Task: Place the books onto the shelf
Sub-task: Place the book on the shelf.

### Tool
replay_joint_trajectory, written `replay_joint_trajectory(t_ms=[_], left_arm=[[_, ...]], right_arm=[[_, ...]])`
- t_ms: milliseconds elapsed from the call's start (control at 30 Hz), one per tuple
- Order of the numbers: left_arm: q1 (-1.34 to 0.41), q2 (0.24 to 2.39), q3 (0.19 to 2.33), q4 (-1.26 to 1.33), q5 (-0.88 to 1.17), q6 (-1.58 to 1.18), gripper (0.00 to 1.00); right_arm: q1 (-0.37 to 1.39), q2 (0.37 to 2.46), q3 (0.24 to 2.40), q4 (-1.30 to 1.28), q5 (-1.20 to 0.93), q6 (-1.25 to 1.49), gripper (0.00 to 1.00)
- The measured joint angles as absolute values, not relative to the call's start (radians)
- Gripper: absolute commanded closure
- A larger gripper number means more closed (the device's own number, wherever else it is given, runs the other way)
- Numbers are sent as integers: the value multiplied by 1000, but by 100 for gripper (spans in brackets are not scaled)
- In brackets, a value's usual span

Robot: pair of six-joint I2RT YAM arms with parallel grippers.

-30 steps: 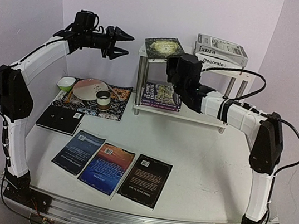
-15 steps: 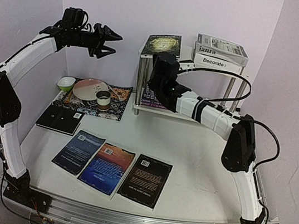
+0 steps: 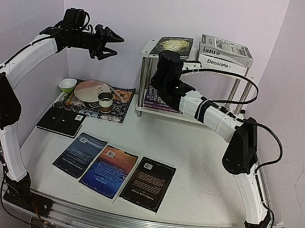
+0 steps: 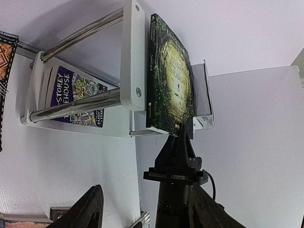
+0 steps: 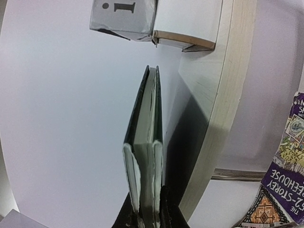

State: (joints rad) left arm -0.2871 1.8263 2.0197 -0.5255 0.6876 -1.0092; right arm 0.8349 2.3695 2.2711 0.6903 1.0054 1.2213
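The shelf (image 3: pixel 150 51) stands at the back of the table, white boards on chrome legs. My right gripper (image 5: pixel 147 213) is shut on the near edge of a dark green book (image 3: pixel 174 45), which it holds tilted just over the left part of the top board (image 5: pixel 223 104). The "janra" book (image 3: pixel 226 45) lies on "Decorate" (image 3: pixel 222 63) on the right of the top board. A purple Storey Treehouse book (image 3: pixel 156 97) lies on the lower tier. My left gripper (image 3: pixel 110 43) hangs open and empty in the air left of the shelf. On the table lie a black book (image 3: pixel 61 121), two blue books (image 3: pixel 80 154) (image 3: pixel 108 170) and another black one (image 3: pixel 148 183).
A patterned placemat (image 3: pixel 120 108) at the left back carries a plate (image 3: pixel 91 90), a green bowl (image 3: pixel 67 84) and a small cup (image 3: pixel 105 101). The walls stand close behind and to the right of the shelf.
My right arm has swung left in front of the shelf, and the green book has slid a little further right on the top board. My left gripper has drawn back to the left.
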Motion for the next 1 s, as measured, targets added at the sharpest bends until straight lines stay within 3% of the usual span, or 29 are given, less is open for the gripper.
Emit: replay_joint_trajectory(t_ms=[500, 567, 633, 733, 833, 1000], left_arm=[[-287, 1811, 1998, -534, 684, -1010, 38], [-287, 1811, 1996, -534, 680, -1010, 38], [-287, 1810, 1993, -534, 679, -1010, 38], [-287, 1810, 1992, -534, 677, -1011, 38], [-287, 1810, 1992, -534, 677, -1011, 38], [-287, 1810, 1992, -534, 677, -1012, 38]], right_arm=[[785, 2370, 2297, 566, 939, 1404, 89], [777, 2370, 2303, 549, 937, 1417, 82], [769, 2370, 2310, 531, 934, 1431, 68], [764, 2370, 2334, 522, 927, 1452, 66], [764, 2370, 2337, 519, 924, 1460, 44], [762, 2332, 2291, 545, 900, 1477, 27]])
